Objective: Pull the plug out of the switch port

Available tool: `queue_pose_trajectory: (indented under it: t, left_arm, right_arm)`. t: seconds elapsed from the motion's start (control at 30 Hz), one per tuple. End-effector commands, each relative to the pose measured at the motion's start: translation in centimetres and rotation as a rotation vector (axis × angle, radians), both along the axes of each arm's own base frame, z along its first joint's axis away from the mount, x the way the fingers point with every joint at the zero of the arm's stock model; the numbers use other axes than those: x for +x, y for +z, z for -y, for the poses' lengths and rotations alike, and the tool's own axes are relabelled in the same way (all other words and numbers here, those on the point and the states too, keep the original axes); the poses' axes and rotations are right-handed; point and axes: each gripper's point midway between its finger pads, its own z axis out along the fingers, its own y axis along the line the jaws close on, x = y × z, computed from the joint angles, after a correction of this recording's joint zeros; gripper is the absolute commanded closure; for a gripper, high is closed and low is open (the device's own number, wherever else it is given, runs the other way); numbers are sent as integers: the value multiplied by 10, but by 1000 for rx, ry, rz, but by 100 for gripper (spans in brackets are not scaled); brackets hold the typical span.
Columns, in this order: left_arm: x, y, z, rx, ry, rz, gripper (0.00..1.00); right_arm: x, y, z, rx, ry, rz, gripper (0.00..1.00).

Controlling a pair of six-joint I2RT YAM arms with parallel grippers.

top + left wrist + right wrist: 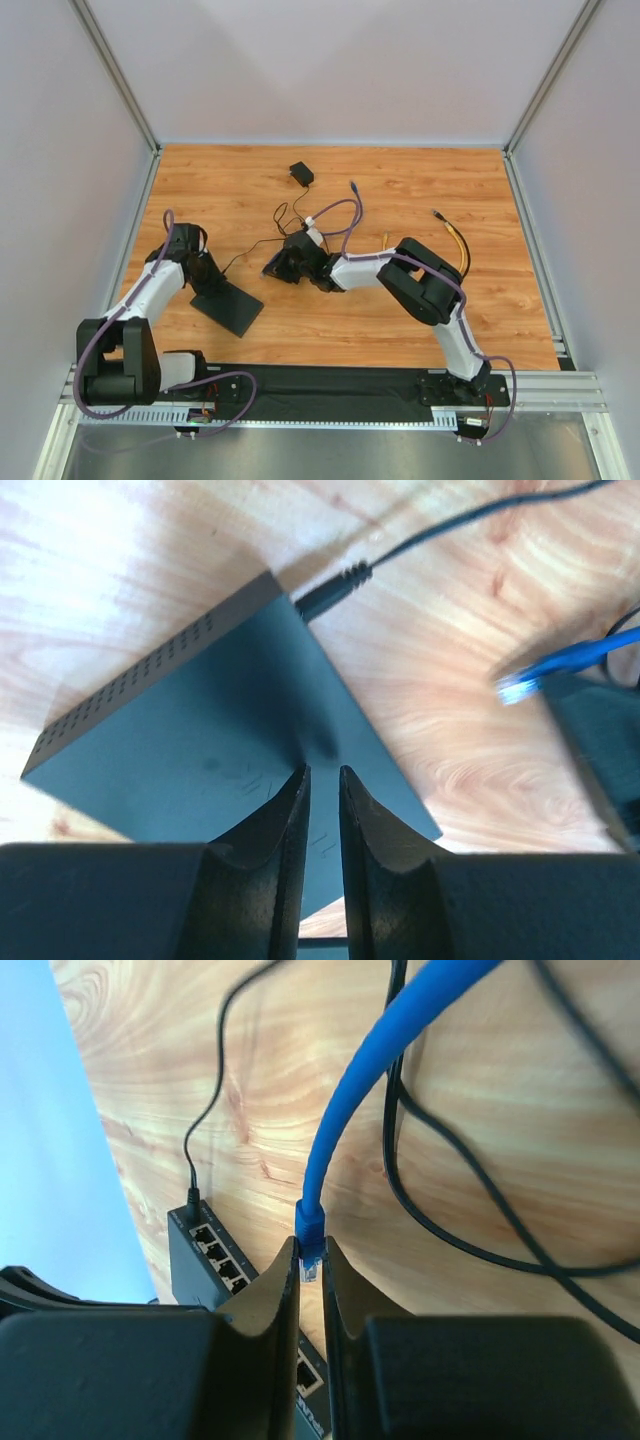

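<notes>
The switch (200, 730) is a flat black box lying on the wood (232, 308); its row of sockets (220, 1255) faces my right wrist camera. My left gripper (322, 770) has its tips over the switch's top face, the jaws open only a narrow slit with nothing between them (205, 280). My right gripper (311, 1248) is shut on the plug (310, 1222), a clear connector with a blue boot on a blue cable (370, 1070). The plug (520, 685) hangs apart from the switch, to the side of it, in none of the sockets.
A thin black power lead (335, 585) is plugged into the switch's corner and runs to a small black adapter (301, 173) at the back. Black wire loops (480, 1210) lie beside the blue cable. A yellow cable (455, 240) lies at the right.
</notes>
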Motion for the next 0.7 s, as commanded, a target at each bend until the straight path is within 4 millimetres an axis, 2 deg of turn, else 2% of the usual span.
queue_pose_trajectory:
  t: [0.0, 0.13, 0.17, 0.2, 0.23, 0.27, 0.33, 0.37, 0.4, 0.43, 0.47, 0.5, 0.53, 0.57, 0.6, 0.63, 0.67]
  left_arm:
    - [-11, 7, -1, 29, -40, 29, 74]
    - [-1, 39, 11, 5, -92, 177, 70]
    - [2, 53, 13, 0, -107, 235, 70]
    - [2, 60, 16, -11, -120, 260, 69]
    - [2, 67, 18, -14, -127, 282, 68]
    - [3, 81, 21, -23, -146, 330, 65]
    - [2, 94, 27, -41, -173, 375, 62]
    - [1, 103, 31, -59, -189, 408, 59]
    - [1, 108, 33, -67, -197, 425, 58]
    - [0, 111, 36, -83, -204, 440, 55]
    - [-2, 115, 42, -117, -226, 455, 54]
    - [-3, 116, 46, -135, -236, 461, 54]
    - [-3, 118, 49, -151, -244, 469, 52]
    - [-6, 117, 55, -184, -267, 469, 52]
    - [-6, 117, 57, -195, -270, 470, 52]
    - [-5, 118, 59, -207, -268, 480, 52]
    - [-5, 117, 61, -223, -275, 488, 52]
  right_arm:
    - [3, 46, 9, -21, 51, 143, 100]
    - [-12, 74, 23, -37, 106, 207, 100]
    - [-19, 73, 30, -69, 124, 197, 100]
    - [-23, 83, 36, -80, 144, 221, 100]
    - [-26, 86, 41, -95, 156, 224, 100]
    - [-30, 94, 49, -110, 167, 235, 100]
    - [-37, 87, 67, -175, 191, 239, 100]
    - [-41, 93, 78, -190, 197, 237, 100]
    - [-37, 93, 89, -197, 190, 234, 100]
    - [-48, 82, 100, -202, 232, 203, 100]
    - [-48, 89, 109, -189, 228, 208, 100]
    - [-40, 86, 126, -206, 203, 195, 100]
    - [-44, 74, 142, -237, 212, 174, 100]
    - [-43, 81, 153, -238, 205, 186, 100]
    - [-33, 79, 172, -253, 168, 181, 100]
    - [-31, 77, 183, -263, 155, 176, 100]
    - [-26, 73, 204, -277, 140, 159, 100]
